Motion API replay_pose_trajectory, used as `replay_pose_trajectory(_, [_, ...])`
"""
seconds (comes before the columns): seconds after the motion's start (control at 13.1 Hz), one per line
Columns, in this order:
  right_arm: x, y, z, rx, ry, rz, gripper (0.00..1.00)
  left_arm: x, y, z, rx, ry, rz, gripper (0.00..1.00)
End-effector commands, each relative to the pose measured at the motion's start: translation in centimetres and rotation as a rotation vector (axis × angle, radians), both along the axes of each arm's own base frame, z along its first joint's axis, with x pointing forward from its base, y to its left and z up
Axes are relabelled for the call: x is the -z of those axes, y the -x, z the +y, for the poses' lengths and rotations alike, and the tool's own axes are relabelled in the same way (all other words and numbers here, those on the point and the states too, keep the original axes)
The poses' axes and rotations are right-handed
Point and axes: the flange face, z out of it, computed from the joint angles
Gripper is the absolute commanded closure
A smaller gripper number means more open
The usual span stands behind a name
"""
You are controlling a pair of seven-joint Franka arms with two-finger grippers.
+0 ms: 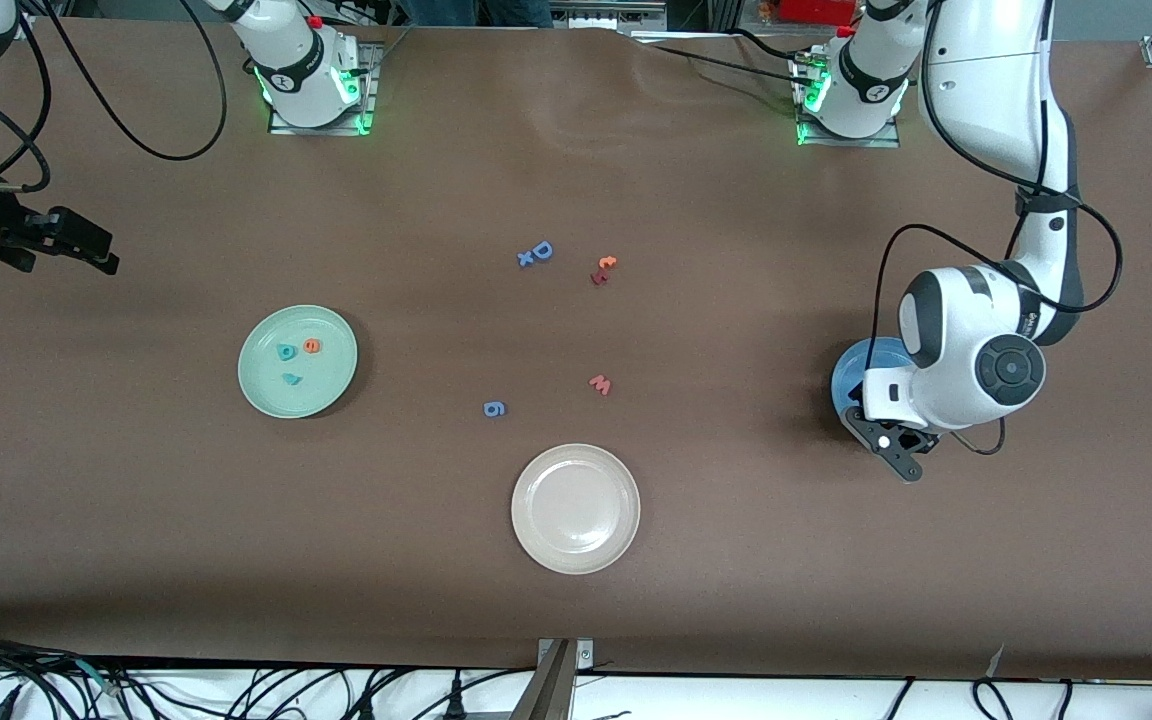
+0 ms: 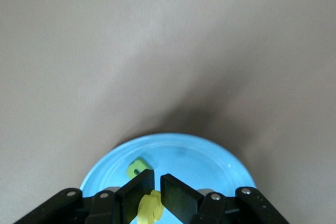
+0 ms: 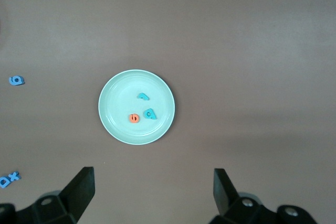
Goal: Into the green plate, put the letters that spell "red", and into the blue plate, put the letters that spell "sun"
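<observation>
The green plate (image 1: 297, 361) sits at middle left of the front view with all three "red" letters on it: the teal d (image 1: 286, 352), the orange e (image 1: 312, 346) and the teal r (image 1: 290, 379); that half looks finished. The blue plate (image 1: 858, 371) shows at middle right of the front view, mostly covered by the left arm; the left gripper (image 2: 156, 198) hangs low over it, its jaws nearly closed around a yellow letter (image 2: 149, 206), seemingly about to let go. A second yellow-green letter (image 2: 137, 168) already lies in the plate; the dark green one cannot be seen, so "sun" may be one letter short. The right gripper (image 3: 152, 192) waits, jaws wide and empty, high over the table at the front view's left edge.
</observation>
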Motion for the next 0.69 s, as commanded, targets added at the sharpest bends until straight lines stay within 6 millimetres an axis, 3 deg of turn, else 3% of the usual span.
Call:
replay_pose_trajectory(0.0, [-1.2,0.9,-0.5,0.018,0.006,0.004,0.00,1.6,0.2,0.3,0.010,0.010,0.023,0.08])
replay_pose_trajectory(0.08, [-1.8,0.7,-1.0,0.022,0.005,-0.010,0.00,1.4,0.1,0.3,0.004,0.011,0.020,0.00])
replay_pose_trajectory(0.23, [-2.3,0.6,-1.0,0.018,0.007,-0.018,0.00,0.8,-0.1,0.2,0.004,0.015,0.009,0.00])
replay_pose_trajectory(0.3, [-1.9,0.9,-0.9,0.016,0.004,0.004,0.00,-0.8,-0.3,0.0,0.001,0.029,0.001,0.00])
replay_pose_trajectory(0.46, [-1.7,1.2,-0.7,0.010,0.000,0.036,0.00,-6.6,-0.6,-0.2,-0.032,0.078,-0.015,0.00])
replay_pose_trajectory(0.61, [-1.8,1.1,-0.5,0.001,0.003,0.031,0.00,-12.7,0.1,0.3,-0.189,0.130,-0.040,0.00])
